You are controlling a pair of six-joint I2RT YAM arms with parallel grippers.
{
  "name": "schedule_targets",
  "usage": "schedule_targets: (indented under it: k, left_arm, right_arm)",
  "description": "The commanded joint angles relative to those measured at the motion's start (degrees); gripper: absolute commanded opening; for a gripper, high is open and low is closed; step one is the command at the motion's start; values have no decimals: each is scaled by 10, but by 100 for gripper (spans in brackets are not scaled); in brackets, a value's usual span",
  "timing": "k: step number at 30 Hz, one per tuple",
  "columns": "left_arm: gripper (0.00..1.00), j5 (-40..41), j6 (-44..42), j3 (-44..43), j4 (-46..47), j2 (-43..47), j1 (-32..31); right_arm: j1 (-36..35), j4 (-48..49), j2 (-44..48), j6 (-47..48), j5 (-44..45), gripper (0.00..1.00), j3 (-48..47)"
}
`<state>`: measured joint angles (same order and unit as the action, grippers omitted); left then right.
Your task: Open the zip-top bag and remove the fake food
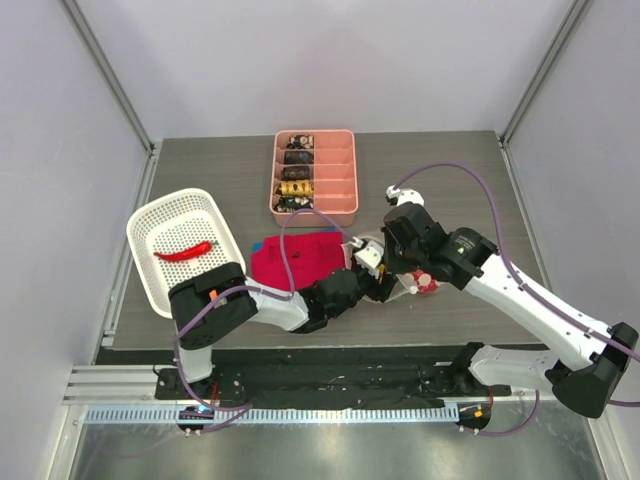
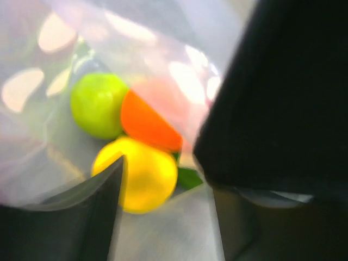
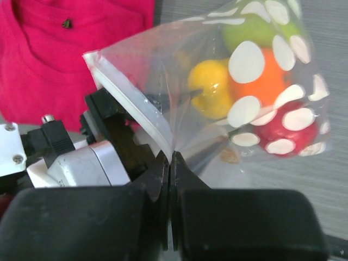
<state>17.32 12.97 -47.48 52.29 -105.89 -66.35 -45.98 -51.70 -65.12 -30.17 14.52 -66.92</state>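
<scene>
The zip-top bag point(image 3: 217, 103) is clear with white dots, and its mouth is open toward the left. My right gripper point(image 3: 171, 159) is shut on the bag's lower edge, just beside the zip strip. Inside the bag lie fake food pieces: a yellow fruit point(image 3: 209, 87), an orange point(image 3: 255, 81), a green fruit point(image 3: 244, 30) and a red one point(image 3: 283, 128). My left gripper point(image 2: 163, 190) reaches into the bag mouth with its fingers point(image 2: 81, 217) apart. The yellow fruit point(image 2: 144, 174) sits just past its fingertips, ungripped. From above, both grippers meet at the bag point(image 1: 405, 278).
A white lattice basket point(image 1: 150, 215) at the left holds a red chili point(image 1: 184, 251). A pink divided tray point(image 1: 335, 175) with dark and gold pieces stands at the back. A red cloth point(image 1: 295, 262) lies under the left arm, beside the bag.
</scene>
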Motion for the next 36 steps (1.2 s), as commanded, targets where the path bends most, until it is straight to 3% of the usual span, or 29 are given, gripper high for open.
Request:
schedule_targets:
  k: [1,3,8,11,16,21,23,26,27,30,36]
  left_arm:
    - [49,14,-18,10,79,-11,13]
    - [51,15,-16,16,83,-9,14]
    - [43,0,-15,19,43,-2,15]
    - [30,-15,1,28,1,21,18]
    - [34,-36,42,50,-67,73,17]
    - [34,8,63,7,-168,92,17]
    - [36,7,54,-13,-191,76,17]
    - [48,-1,44,-42,-192,36,18]
    - [58,-15,42,-45,-182,18,18]
    - [73,-24,46,-59,-168,-5,18]
    - [75,-7,49,-77,-129,-61,33]
  right_arm:
    - [-6,27,11,-8,-40,1,-5]
    - [-6,25,13,-8,-40,1,-7]
    - [-6,12,21,-5,-37,1,-30]
    - [-6,4,24,1,-36,1,-40]
    - [-6,11,25,6,-41,2,-29]
    - [-6,13,32,0,-43,1,-15]
    - [-6,15,36,-2,-48,1,-13]
    - [-6,16,36,-11,-48,2,-17]
    - [-5,15,35,-13,-50,2,-20]
    - [-6,20,34,-17,-60,1,-24]
    - [-5,39,37,-25,-72,2,-6]
